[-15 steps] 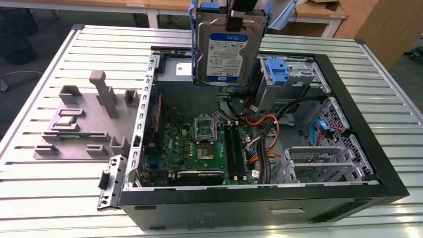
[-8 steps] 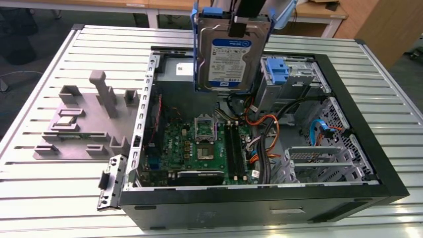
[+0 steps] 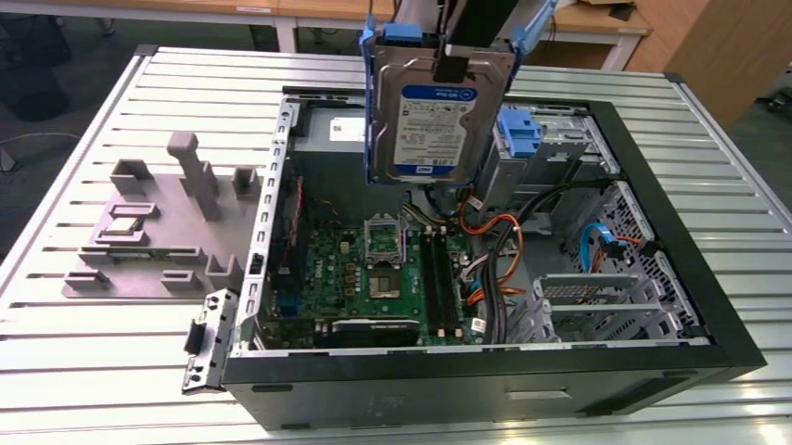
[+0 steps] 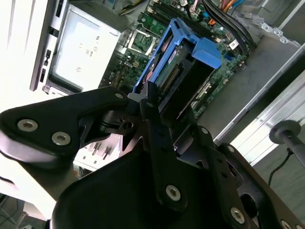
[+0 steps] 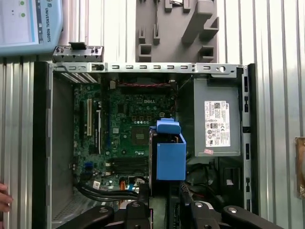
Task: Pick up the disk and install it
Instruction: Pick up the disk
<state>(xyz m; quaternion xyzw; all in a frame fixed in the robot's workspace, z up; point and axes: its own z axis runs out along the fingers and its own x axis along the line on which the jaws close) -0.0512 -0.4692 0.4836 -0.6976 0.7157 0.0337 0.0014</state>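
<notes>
1. Pincer: the gripper (image 5: 163, 193) is clenched on the disk (image 3: 433, 120), gripping it near its upper end.
2. Task item: one disk. It hangs upright in the air with its labelled face toward the exterior view. A blue bracket (image 4: 200, 47) edges it.
3. Position: the disk is above the open computer case (image 3: 495, 371), over the motherboard (image 3: 371, 278) and clear of it. In the first wrist view it sits just beside the power supply (image 5: 217, 119).
4. Container one: the case lies on its side with the interior exposed, resting on the slatted metal table (image 3: 99, 352). Contents counted:
   - one motherboard
   - one grey power supply with a white sticker
   - one upright blue latch piece (image 3: 520, 130) near the far wall
   - one perforated metal bay (image 3: 606, 301)
   - one light-blue cable (image 3: 594, 246)
   - a bundle of orange and black cables (image 3: 495, 269), whose number cannot be told
5. Container two: one grey fixture block (image 3: 161, 232) stands on the table just beside the case, on the exterior view's left. One small square part (image 3: 124, 225) lies in a recess; its kind cannot be told.
6. Other: a person's fingertips (image 5: 3, 198) rest at the table's edge.
</notes>
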